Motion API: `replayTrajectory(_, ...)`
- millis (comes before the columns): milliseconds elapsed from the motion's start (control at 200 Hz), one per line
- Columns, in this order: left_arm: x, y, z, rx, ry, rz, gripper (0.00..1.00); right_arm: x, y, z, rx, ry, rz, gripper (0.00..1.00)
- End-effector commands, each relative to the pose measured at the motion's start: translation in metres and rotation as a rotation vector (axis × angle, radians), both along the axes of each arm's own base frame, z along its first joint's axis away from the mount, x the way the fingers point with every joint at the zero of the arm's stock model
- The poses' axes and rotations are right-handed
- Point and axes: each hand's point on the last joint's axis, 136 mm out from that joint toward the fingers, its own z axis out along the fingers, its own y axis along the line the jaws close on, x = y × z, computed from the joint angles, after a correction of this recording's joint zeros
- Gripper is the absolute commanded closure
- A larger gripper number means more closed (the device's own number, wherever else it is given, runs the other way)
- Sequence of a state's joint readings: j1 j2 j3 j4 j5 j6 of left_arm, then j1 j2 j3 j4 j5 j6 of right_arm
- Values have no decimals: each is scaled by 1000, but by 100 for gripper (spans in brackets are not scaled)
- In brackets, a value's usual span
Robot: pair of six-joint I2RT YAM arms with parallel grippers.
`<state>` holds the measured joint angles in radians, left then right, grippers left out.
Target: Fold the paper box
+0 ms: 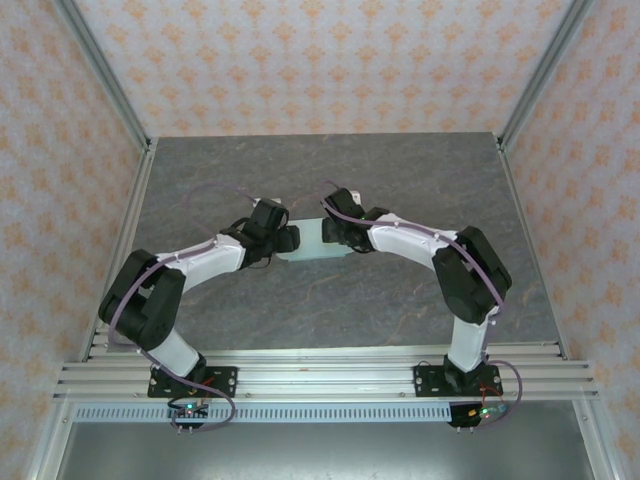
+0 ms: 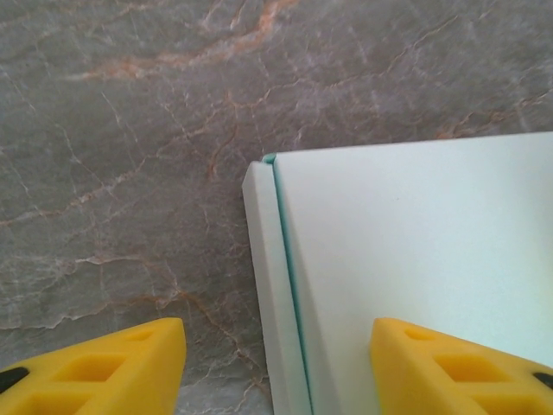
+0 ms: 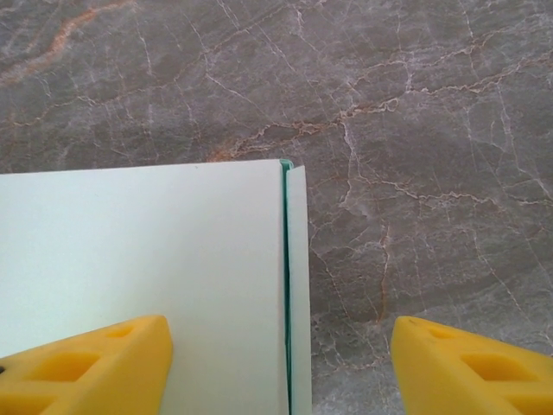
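We are straddling the ends of the paper box (image 2: 415,242), left gripper (image 2: 276,363) at one, right gripper (image 3: 281,363) at the other. Both are standing with jaws apart, gripping nothing.

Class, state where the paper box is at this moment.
In the top view, the paper box lies on the table between the left end effector and right end effector, each straddling one end.

A robot lab test cell: aluminium frame posts (image 1: 101,65), patterned wall panels (image 1: 320,60), a grey marble-look tabletop (image 1: 330,300), two arms (image 1: 200,262) bolted to the near rail (image 1: 320,380).
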<state>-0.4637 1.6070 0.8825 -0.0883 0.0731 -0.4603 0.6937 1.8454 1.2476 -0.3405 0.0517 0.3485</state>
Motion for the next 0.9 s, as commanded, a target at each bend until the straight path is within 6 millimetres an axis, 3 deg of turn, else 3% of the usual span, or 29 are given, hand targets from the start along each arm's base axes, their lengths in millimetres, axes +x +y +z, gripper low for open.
replayTrajectory(0, -12, 8, -24, 37, 52, -13, 42, -16, -21, -42, -139, 81, 16, 32)
replayTrajectory(385, -22, 7, -46, 33, 93, -25, 43, -12, -23, -61, -172, 104, 76, 33)
replayTrajectory(500, -19, 8, -33, 37, 68, -30, 41, -12, -26, -65, -191, 125, 116, 35)
replayTrajectory(726, 0, 19, 18, -18, -48, -31, 34, -11, -17, -62, -180, 160, 245, 35)
replayTrajectory(896, 27, 14, 21, -55, -9, -129, 32, -3, -10, -53, -167, 146, 318, 35)
